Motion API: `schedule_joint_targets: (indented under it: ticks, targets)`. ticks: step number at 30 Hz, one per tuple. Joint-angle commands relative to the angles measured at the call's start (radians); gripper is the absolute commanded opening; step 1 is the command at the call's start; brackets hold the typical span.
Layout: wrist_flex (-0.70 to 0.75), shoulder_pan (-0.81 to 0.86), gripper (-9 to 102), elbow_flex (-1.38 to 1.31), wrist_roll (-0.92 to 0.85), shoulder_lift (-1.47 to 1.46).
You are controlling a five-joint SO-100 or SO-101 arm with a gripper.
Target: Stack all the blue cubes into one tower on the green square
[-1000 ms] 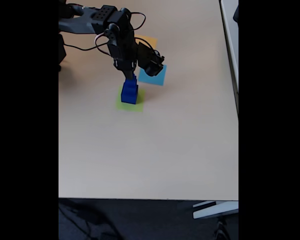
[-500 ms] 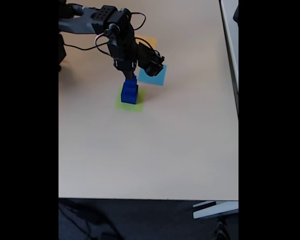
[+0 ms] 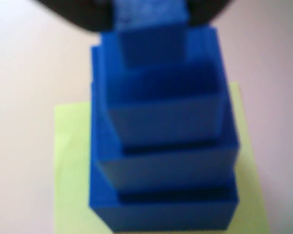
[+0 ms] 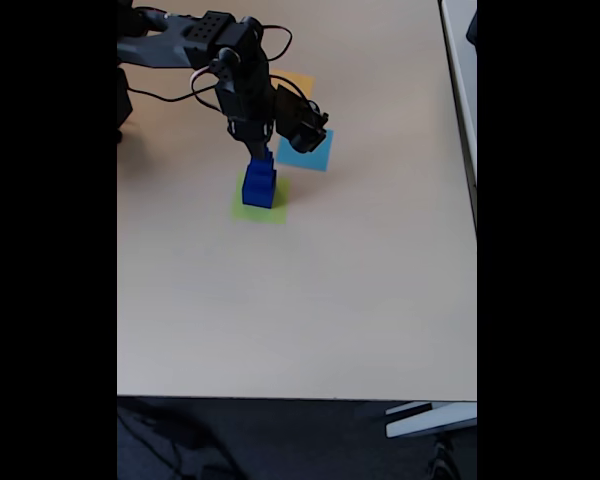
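The blue cubes stand as one stepped tower [image 4: 259, 186] on the green square [image 4: 277, 212], left of centre at the back of the table in the fixed view. In the wrist view the large cube [image 3: 166, 214] is at the bottom, two medium cubes are stacked on it, and the small cube [image 3: 151, 46] is on top, with the green square [image 3: 71, 165] showing around the base. My gripper [image 3: 150, 12] reaches down onto the tower top, its dark fingers pressed on both sides of the small cube. The fixed view shows the gripper [image 4: 258, 153] just above the tower.
A flat light-blue square [image 4: 310, 155] lies right behind the tower, partly under the wrist. An orange square [image 4: 300, 80] lies farther back. The arm [image 4: 195, 40] comes in from the top left. The table's front edge [image 4: 300, 397] and right edge [image 4: 472, 200] are far off.
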Motion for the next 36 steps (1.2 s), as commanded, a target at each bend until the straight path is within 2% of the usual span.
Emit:
schedule_joint_targets:
  ticks: [1,36]
  targets:
    - [-0.005,-0.012,0,-0.005,0.011,0.015]
    - [-0.015,-0.018,10,-0.006,-0.018,0.003]
